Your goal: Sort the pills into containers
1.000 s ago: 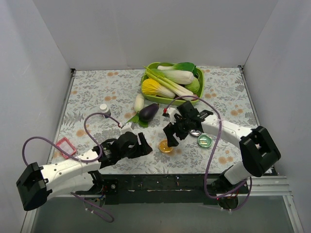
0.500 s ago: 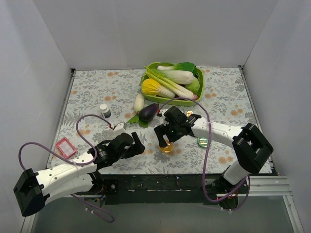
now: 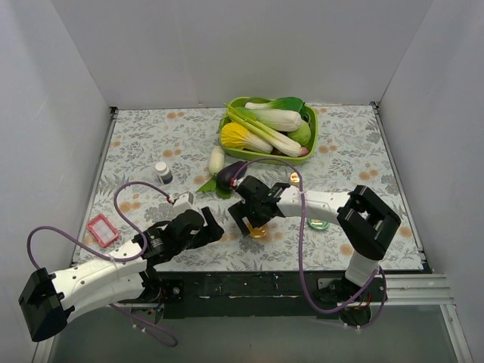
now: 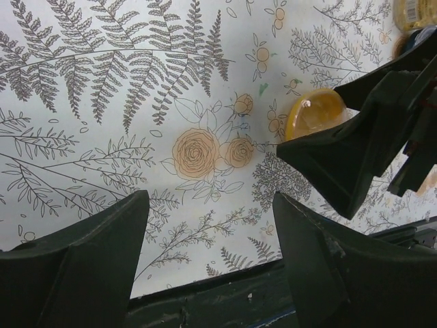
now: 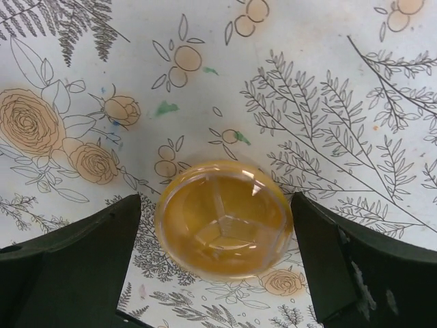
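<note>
Slim gaps separate orange dish (image 5: 224,219) from right gripper's (image 5: 217,206) spread jaws; left gripper (image 4: 208,205) crowds nearby.

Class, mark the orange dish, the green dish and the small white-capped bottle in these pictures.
orange dish (image 5: 224,219): right wrist view, centre of its floor.
green dish (image 3: 318,224): top external view, the part showing below the arm.
small bottle (image 3: 162,173): top external view, its body.
</note>
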`<move>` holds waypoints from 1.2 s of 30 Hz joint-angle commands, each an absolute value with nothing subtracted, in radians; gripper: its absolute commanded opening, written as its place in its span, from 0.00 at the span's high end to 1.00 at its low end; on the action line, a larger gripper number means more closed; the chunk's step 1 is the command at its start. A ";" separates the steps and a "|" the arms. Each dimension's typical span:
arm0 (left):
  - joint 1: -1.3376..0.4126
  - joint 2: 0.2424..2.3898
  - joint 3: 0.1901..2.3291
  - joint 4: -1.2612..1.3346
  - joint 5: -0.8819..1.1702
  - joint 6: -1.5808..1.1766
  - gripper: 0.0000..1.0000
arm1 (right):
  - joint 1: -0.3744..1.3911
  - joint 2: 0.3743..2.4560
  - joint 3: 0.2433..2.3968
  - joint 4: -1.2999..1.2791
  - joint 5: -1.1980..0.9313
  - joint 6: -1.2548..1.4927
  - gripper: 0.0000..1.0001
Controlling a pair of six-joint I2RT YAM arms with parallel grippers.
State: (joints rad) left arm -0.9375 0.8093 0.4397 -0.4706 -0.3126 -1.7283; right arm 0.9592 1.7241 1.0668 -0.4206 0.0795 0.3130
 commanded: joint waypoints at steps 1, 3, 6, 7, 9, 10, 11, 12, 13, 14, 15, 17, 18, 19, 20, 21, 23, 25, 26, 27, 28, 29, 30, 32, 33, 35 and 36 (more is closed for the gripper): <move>-0.933 0.773 0.433 -0.488 -0.344 -1.738 0.27 | 0.985 1.743 1.120 -0.454 0.176 0.325 0.02; -0.933 0.758 0.428 -0.492 -0.341 -1.740 0.27 | 0.985 1.744 1.118 -0.454 0.230 0.316 0.02; -0.933 0.749 0.419 -0.495 -0.338 -1.746 0.27 | 0.986 1.721 1.101 -0.433 0.284 0.298 0.02; -0.933 0.741 0.417 -0.494 -0.337 -1.746 0.27 | 0.986 1.714 1.098 -0.427 0.299 0.292 0.02; -0.933 0.739 0.417 -0.495 -0.336 -1.746 0.27 | 0.988 1.683 1.092 -0.416 0.360 0.273 0.02; -0.933 0.738 0.417 -0.497 -0.336 -1.746 0.27 | 0.985 1.671 1.089 -0.408 0.377 0.246 0.02; -0.933 0.735 0.416 -0.497 -0.336 -1.746 0.26 | 0.986 1.643 1.091 -0.397 0.394 0.232 0.02; -0.933 0.733 0.414 -0.486 -0.327 -1.743 0.26 | 0.986 1.628 1.094 -0.393 0.415 0.219 0.02; -0.933 0.732 0.410 -0.476 -0.318 -1.738 0.26 | 0.986 1.612 1.097 -0.385 0.417 0.192 0.02; -0.933 0.727 0.407 -0.460 -0.302 -1.724 0.21 | 0.986 1.579 1.100 -0.374 0.423 0.175 0.02; -0.933 0.726 0.390 -0.422 -0.289 -1.718 0.18 | 0.986 1.563 1.101 -0.370 0.422 0.160 0.02; -0.933 0.724 0.374 -0.381 -0.239 -1.710 0.14 | 0.986 1.514 1.106 -0.357 0.422 0.100 0.02; -0.933 0.727 0.365 -0.341 -0.227 -1.710 0.14 | 0.986 1.499 1.106 -0.351 0.416 0.074 0.02; -0.933 0.729 0.351 -0.322 -0.203 -1.712 0.14 | 0.986 1.485 1.108 -0.348 0.407 0.034 0.02; -0.933 0.733 0.344 -0.305 -0.195 -1.713 0.14 | 0.986 1.465 1.109 -0.347 0.388 -0.032 0.02; -0.933 0.741 0.341 -0.281 -0.190 -1.720 0.14 | 0.980 1.462 1.111 -0.371 0.300 -0.078 0.02; -0.933 0.752 0.333 -0.261 -0.184 -1.720 0.14 | 0.930 1.486 1.133 -0.464 0.057 -0.203 0.02; -0.933 0.771 0.344 -0.253 -0.186 -1.712 0.15 | 0.876 1.544 1.179 -0.616 -0.262 -0.324 0.03; -0.933 0.778 0.350 -0.255 -0.189 -1.709 0.15 | 0.868 1.607 1.192 -0.635 -0.308 -0.325 0.05; -0.933 0.781 0.356 -0.262 -0.190 -1.707 0.15 | 0.868 1.618 1.171 -0.629 -0.301 -0.310 0.04; -0.933 0.787 0.360 -0.267 -0.190 -1.709 0.15 | 0.870 1.621 1.149 -0.576 -0.282 -0.293 0.04; -0.933 0.787 0.364 -0.270 -0.192 -1.709 0.15 | 0.870 1.617 1.122 -0.543 -0.261 -0.273 0.03; -0.933 0.784 0.362 -0.265 -0.190 -1.713 0.15 | 0.870 1.615 1.091 -0.526 -0.230 -0.253 0.02; -0.933 0.773 0.341 -0.255 -0.187 -1.727 0.15 | 0.870 1.597 1.054 -0.482 -0.201 -0.212 0.02; -0.933 0.769 0.333 -0.235 -0.184 -1.733 0.15 | 0.870 1.582 1.033 -0.454 -0.175 -0.186 0.02; -0.931 0.764 0.318 -0.216 -0.181 -1.741 0.15 | 0.870 1.531 0.968 -0.399 -0.178 -0.141 0.02; -0.933 0.764 0.308 -0.206 -0.178 -1.743 0.15 | 0.871 1.511 0.942 -0.372 -0.164 -0.120 0.02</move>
